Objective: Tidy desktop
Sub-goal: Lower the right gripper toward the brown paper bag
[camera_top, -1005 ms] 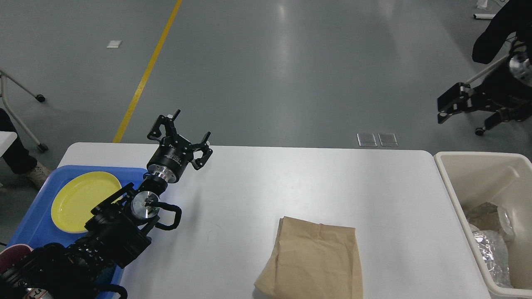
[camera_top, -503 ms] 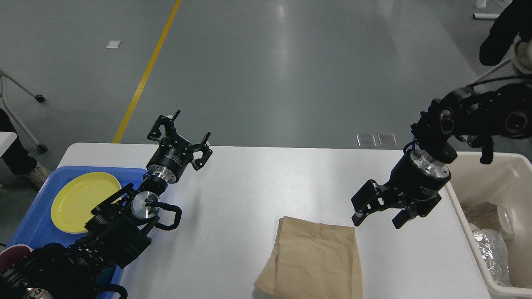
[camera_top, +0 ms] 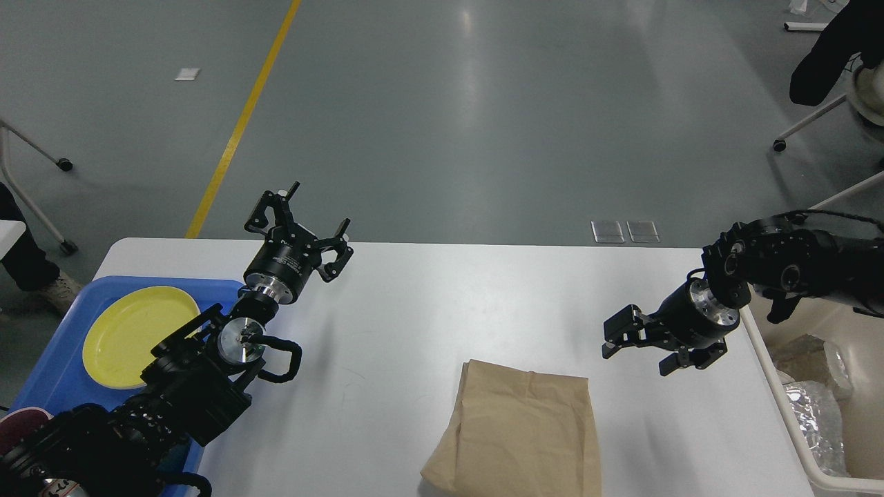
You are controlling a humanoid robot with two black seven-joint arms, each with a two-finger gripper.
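Desktop (camera_top: 414, 331) fills the lower centre, nearly cleared — only a blue tray with a yellow plate remains at the left, and a brown paper bag (camera_top: 525, 431), bottom centre. Right gripper (camera_top: 639, 345), jaws spread and empty, hangs just above-right of it; left gripper (camera_top: 300, 224), upper left, open and idle. Bin (camera_top: 742, 276) contents, lower right, apparently foil.

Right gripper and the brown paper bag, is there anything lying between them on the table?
No. In the head view only bare white desktop separates the right gripper from the brown paper bag.
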